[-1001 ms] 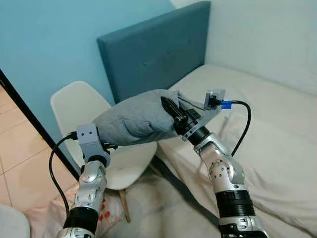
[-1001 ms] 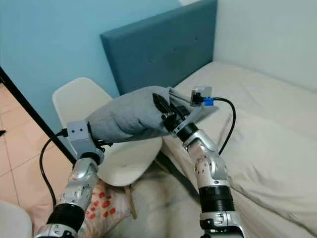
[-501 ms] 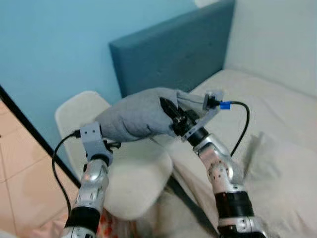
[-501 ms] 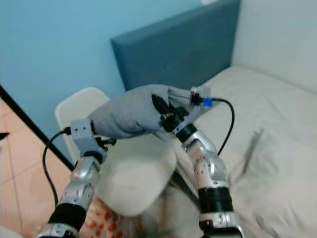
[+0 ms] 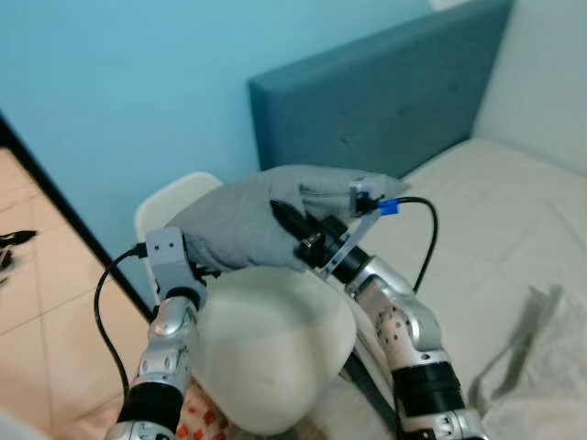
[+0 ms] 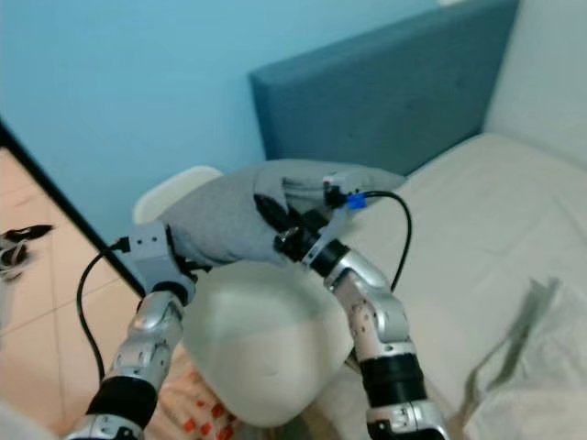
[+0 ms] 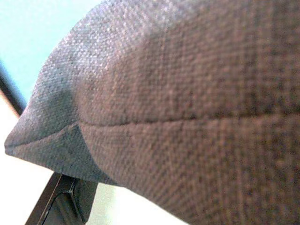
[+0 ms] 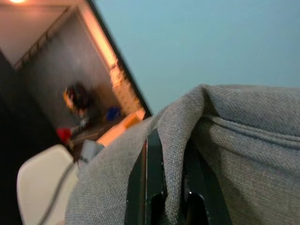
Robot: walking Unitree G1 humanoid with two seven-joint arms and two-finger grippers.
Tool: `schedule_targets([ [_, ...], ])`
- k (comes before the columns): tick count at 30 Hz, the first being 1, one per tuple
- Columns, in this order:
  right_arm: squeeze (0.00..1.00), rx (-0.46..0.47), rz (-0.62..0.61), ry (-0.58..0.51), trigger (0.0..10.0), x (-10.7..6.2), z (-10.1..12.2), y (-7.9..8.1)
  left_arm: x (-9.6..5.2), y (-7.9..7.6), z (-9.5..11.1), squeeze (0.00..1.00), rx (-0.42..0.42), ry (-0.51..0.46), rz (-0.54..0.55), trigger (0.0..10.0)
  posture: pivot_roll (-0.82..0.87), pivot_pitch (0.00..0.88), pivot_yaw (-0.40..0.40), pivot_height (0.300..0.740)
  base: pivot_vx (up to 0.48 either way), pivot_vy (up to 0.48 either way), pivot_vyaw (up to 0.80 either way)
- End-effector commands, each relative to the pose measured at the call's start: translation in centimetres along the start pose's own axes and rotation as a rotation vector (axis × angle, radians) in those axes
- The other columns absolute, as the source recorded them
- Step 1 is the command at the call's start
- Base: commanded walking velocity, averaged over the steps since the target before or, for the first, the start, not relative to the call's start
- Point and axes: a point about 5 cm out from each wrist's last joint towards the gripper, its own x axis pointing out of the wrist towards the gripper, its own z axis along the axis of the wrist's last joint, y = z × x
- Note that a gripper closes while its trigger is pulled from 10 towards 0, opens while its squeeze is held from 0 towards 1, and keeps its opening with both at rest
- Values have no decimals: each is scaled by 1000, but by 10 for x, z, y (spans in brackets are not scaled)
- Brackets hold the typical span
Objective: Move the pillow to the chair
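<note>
Currently the grey woven fabric pillow (image 5: 261,220) is held in the air between both arms, above the rear edge of the white moulded plastic chair (image 5: 266,353) and in front of the teal upholstered headboard (image 5: 367,101). The right gripper (image 5: 286,220) has its long black fingers (image 8: 149,180) closed on a fold of the pillow fabric, as the right wrist view confirms. The left gripper (image 5: 197,268) is pressed against the pillow's lower left end; whether its fingers are wide or clamped cannot be told, since the left wrist view shows the weave at very close range and little else. The pillow does not touch the seat. By judgement, the main risk is an uneven release: the right fingers pinch cloth, not the body of the pillow, so the fold may slip out and let the pillow tip off the seat edge toward the tiled floor (image 5: 37,302) or back onto the beige-sheeted bed (image 5: 486,211). Releasing before the pillow is centred over the seat would cause the same fault.
</note>
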Motion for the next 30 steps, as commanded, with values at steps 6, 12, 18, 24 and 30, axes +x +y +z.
schedule_targets([
  [6, 0, -8, 31, 168, 10000, 3, -23, 7, 2, -11, 7, 0, 3, -29, -32, 10000, -209, 94, 94, 740, 0, -234, 0],
  [12, 0, 5, 27, 207, 10000, 2, -28, 5, 3, -10, 9, 0, -1, -38, -25, 10000, -211, 95, 93, 710, 0, 0, 0],
  [18, 0, 10, 35, 226, 10000, 2, -33, 6, 3, -9, 11, 0, 4, -41, -16, 10000, -211, 94, 89, 690, 0, 0, 0],
  [24, 0, 16, 46, 251, 10000, 2, -39, 8, 4, -5, 13, 0, 22, -53, 6, 10000, -210, 93, 81, 665, 0, 0, 0],
  [30, 0, 31, 79, 242, 10000, 5, -40, 11, 8, 14, 26, 0, 144, -119, 122, 10000, -207, 93, 75, 640, 0, 0, 0],
])
